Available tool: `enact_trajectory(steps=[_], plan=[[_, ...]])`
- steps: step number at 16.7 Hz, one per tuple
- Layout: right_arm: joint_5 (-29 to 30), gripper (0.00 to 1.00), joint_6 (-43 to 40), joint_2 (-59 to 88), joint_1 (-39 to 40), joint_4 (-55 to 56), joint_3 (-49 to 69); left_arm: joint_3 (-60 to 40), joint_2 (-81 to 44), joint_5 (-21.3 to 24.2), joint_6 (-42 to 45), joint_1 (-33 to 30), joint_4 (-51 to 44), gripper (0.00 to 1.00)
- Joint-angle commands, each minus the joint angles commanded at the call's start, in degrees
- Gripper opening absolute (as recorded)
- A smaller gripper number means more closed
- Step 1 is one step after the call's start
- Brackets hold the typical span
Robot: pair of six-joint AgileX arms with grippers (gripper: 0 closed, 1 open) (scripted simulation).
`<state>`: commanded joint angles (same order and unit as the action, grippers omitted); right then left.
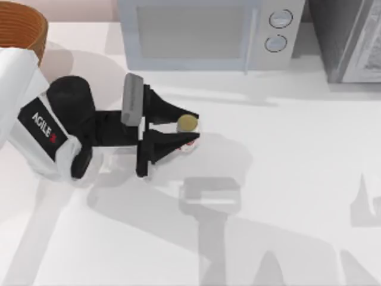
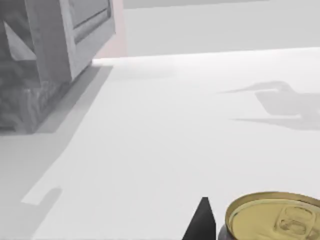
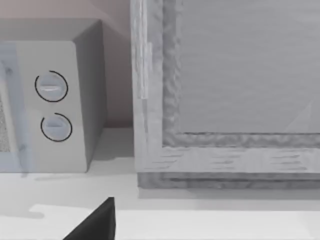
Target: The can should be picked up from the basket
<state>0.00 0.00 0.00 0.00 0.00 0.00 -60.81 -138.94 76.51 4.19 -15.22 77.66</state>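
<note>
**Inspector:** Can sits between the two black fingers of your left gripper, well clear of the basket, which stands at the desk's far left corner in the top view. The can is out over open desk, in front of the microwave. I judge the lift out of the basket as done.

**Operator:** Are the jaws properly closed on it?

**Inspector:** You have them clenched on the can, one finger at each side of it, the gap no wider than the tin itself. Your left wrist view shows the gold top right beside one dark fingertip, consistent with a side grip that keeps the tin upright. I cannot tell whether its base touches the desk; a shadow lying apart from the gripper suggests to me that it hangs above the surface.

**Operator:** And the right arm?

**Inspector:** Parked at the right side of the desk. Its wrist view looks toward the microwave dials and a grey cabinet, with one dark finger tip at the lower edge. I cannot tell how its jaws stand.
</note>
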Motion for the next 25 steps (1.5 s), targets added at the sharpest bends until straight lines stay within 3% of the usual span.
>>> enact_trajectory(steps=[11, 24, 25], plan=[[0.00, 1.00, 0.00, 0.00, 0.00, 0.00, 0.00, -1.09, -4.87, 1.51, -1.78, 0.46, 1.89, 0.00], [0.00, 1.00, 0.00, 0.00, 0.00, 0.00, 0.00, -1.09, -4.87, 1.51, -1.78, 0.46, 1.89, 0.98], [0.00, 1.00, 0.00, 0.00, 0.00, 0.00, 0.00, -1.09, -4.87, 1.51, -1.78, 0.46, 1.89, 1.00]])
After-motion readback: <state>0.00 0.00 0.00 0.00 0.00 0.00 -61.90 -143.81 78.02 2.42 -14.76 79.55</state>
